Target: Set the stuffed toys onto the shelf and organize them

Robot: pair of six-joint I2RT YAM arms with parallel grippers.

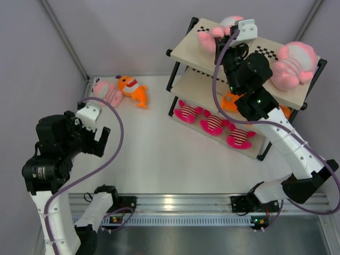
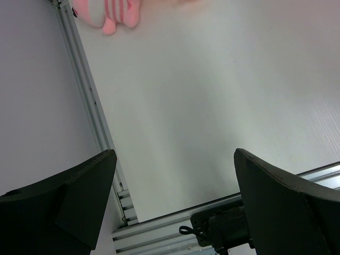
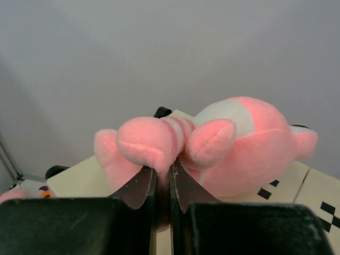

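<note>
Judged mid-placement: pale-pink striped plush (image 3: pixel 239 143) on top board of shelf (image 1: pixel 187 52), pinched by right tool (image 3: pixel 162 172); next, release there, then reach with spread left tool (image 2: pixel 174 156) for second pink plush (image 1: pixel 106 91) and orange fish (image 1: pixel 134 90) left of shelf.

White table (image 1: pixel 159 156), aluminium rail (image 1: pixel 180 201) along near edge

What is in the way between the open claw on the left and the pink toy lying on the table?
Nothing I can see. The left gripper hangs open over the bare table, and only tabletop lies between it and the pink toy. The orange fish lies beside that toy, not in the path.
</note>
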